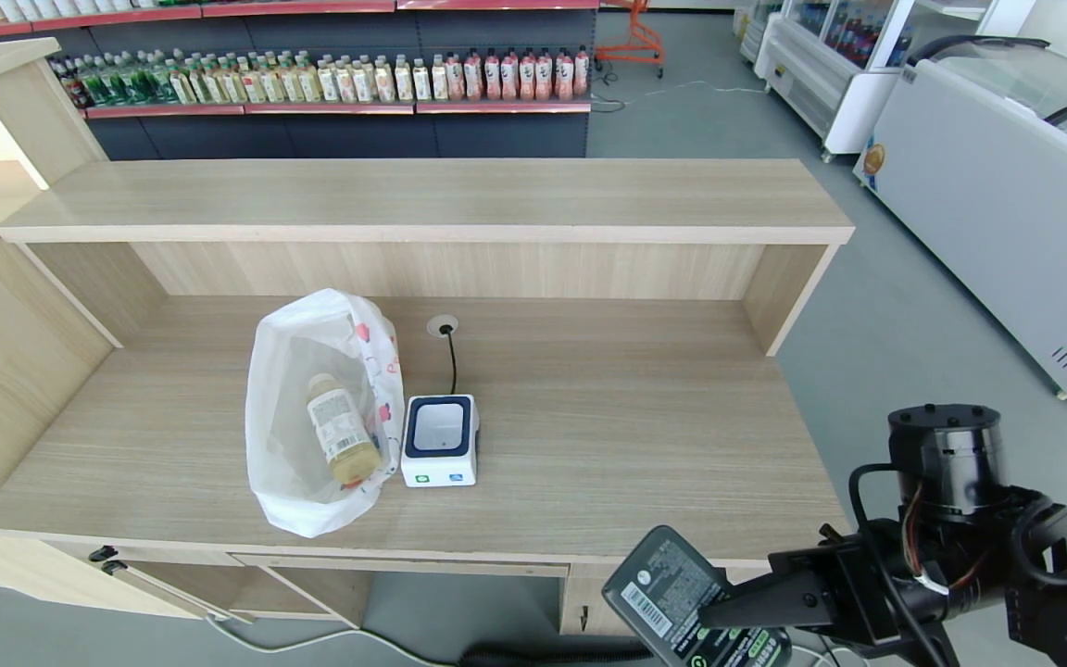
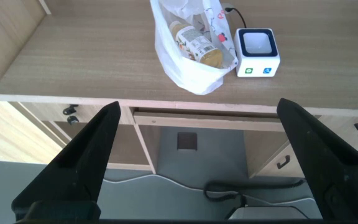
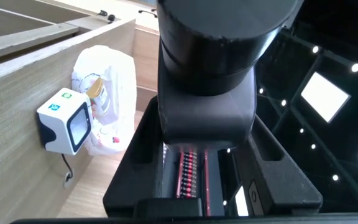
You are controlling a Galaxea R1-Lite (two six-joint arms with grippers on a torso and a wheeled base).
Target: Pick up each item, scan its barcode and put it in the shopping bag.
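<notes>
A white plastic shopping bag (image 1: 293, 482) (image 2: 188, 78) (image 3: 114, 62) lies open on the wooden counter (image 1: 608, 426), with a pale drink bottle (image 1: 344, 431) (image 2: 194, 43) (image 3: 98, 93) inside it. Just right of the bag sits a white and blue barcode scanner (image 1: 441, 440) (image 2: 258, 53) (image 3: 64, 121), window facing up. My right gripper (image 1: 719, 611) is raised, in front of the counter's right front corner, shut on a dark grey bottle (image 1: 668, 593) whose barcode label faces up. My left gripper (image 2: 199, 106) hangs open in front of the counter's front edge, nothing between its fingers.
A raised ledge (image 1: 422, 199) runs along the back of the counter, with side walls at both ends. The scanner's cable (image 1: 451, 361) goes into a hole behind it. Drawers (image 2: 204, 118) sit under the front edge. Chest freezers (image 1: 1006, 185) stand to the right.
</notes>
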